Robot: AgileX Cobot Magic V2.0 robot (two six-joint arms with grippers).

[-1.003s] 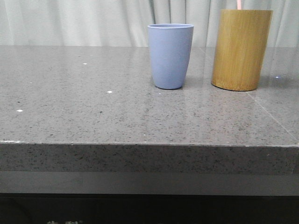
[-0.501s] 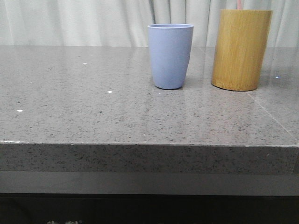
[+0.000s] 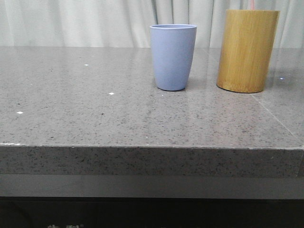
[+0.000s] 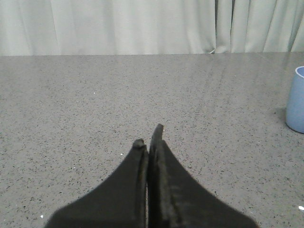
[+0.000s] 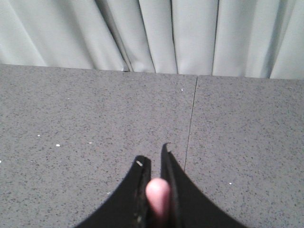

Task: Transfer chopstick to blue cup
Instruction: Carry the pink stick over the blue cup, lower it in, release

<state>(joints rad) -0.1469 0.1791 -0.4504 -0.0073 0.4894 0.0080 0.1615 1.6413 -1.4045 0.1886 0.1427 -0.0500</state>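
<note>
Already pinched between the fingers of the right gripper (image 5: 156, 183): the chopstick (image 5: 158, 195), seen end-on in the right wrist view as a pale pink round tip, so its long axis runs roughly along the camera's line of sight, between the fingers. Faintly visible too in the front view as a thin pink sliver at the upper edge, above the rim of the bamboo cylinder (image 3: 247, 50); whether its lower end is clear of that rim cannot be told. Leftward from there, then, for the coming move: blue cup (image 3: 173, 56) standing upright just beside the cylinder on the robot's left, mouth open, apparently empty. Right arm clearly the nearer one, and the one loaded.

Left gripper (image 4: 150, 135) pressed together on nothing, low over the speckled grey countertop (image 3: 95, 109), with the cup's side at the far edge of the left wrist view. Grasp itself given by the right wrist view; cup and cylinder placement given by the front view.
</note>
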